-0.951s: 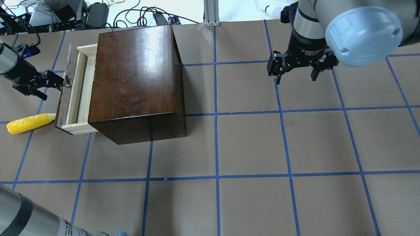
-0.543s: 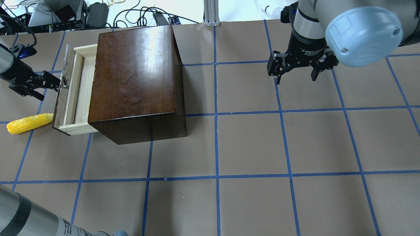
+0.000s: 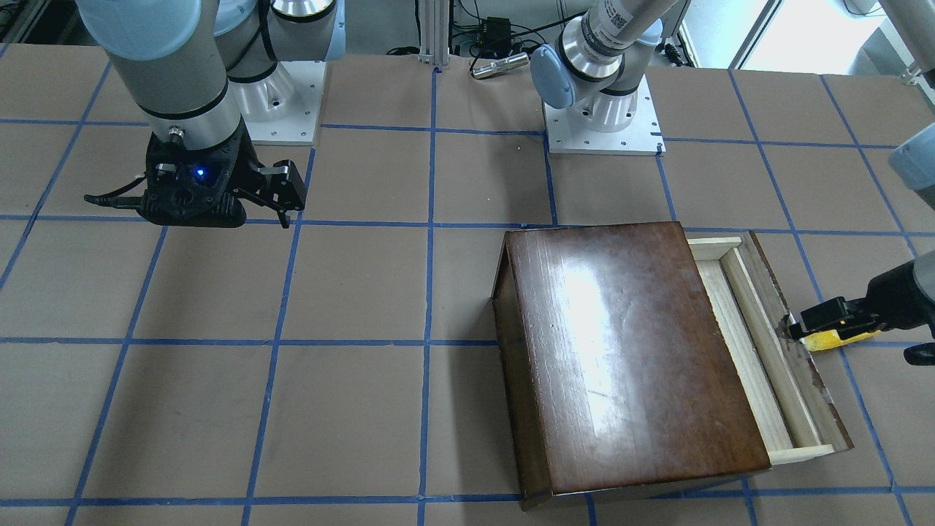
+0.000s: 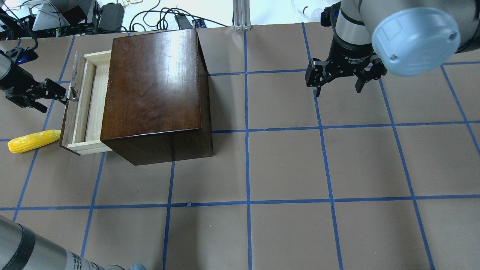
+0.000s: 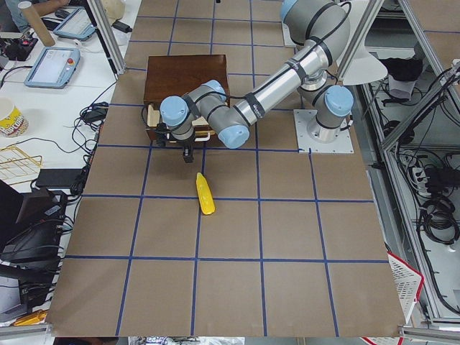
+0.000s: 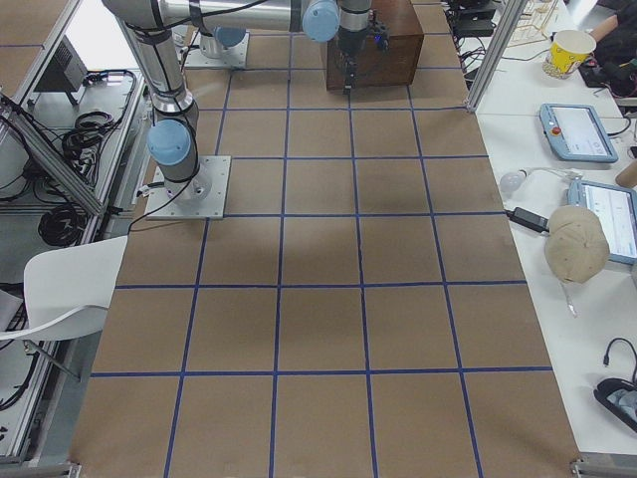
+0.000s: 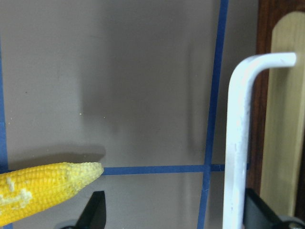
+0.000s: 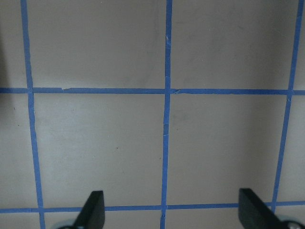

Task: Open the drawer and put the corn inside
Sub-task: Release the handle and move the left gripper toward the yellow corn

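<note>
The drawer (image 4: 91,101) stands partly pulled out of the glossy dark-brown box (image 4: 153,86), toward the left of the overhead view. Its pale wood floor shows behind the dark front panel (image 4: 68,116). My left gripper (image 4: 56,100) is open at the panel's white handle (image 7: 237,143), which lies just inside one finger (image 7: 259,212). The yellow corn (image 4: 33,140) lies on the table just outside the drawer's near corner, its tip in the left wrist view (image 7: 88,171). My right gripper (image 4: 337,80) hangs open and empty over bare table, far from the box.
Brown table covering with blue tape grid lines (image 4: 247,202). Cables and equipment (image 4: 56,17) sit beyond the far edge behind the box. The robot's base plates (image 3: 603,120) are at the back in the front-facing view. The box (image 3: 621,351) is the only tall obstacle.
The drawer slid further out to the left with my left gripper at its handle. The gripper then shifted slightly left and farther back. The right arm has not moved.
</note>
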Robot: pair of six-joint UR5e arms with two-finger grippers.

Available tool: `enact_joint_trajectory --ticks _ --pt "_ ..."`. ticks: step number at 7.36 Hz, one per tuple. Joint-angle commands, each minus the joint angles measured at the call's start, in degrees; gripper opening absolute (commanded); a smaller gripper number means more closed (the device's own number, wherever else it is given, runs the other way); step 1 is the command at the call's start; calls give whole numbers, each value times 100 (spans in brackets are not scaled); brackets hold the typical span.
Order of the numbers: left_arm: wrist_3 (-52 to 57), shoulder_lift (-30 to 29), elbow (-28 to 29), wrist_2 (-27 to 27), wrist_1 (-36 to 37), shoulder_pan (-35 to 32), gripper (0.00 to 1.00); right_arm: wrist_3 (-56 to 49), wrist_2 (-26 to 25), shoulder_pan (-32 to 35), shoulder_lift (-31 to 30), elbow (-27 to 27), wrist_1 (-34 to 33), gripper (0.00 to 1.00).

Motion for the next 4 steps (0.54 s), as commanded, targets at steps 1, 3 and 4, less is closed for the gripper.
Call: enact_joint_trajectory --ticks 1,3,4 --pt "8 142 239 7 -378 -5 100 0 0 0 0 0 0 100" --pt "104 204 354 391 -460 -5 100 0 0 0 0 0 0 100" --pt "322 239 354 585 -451 21 100 0 0 0 0 0 0 100"
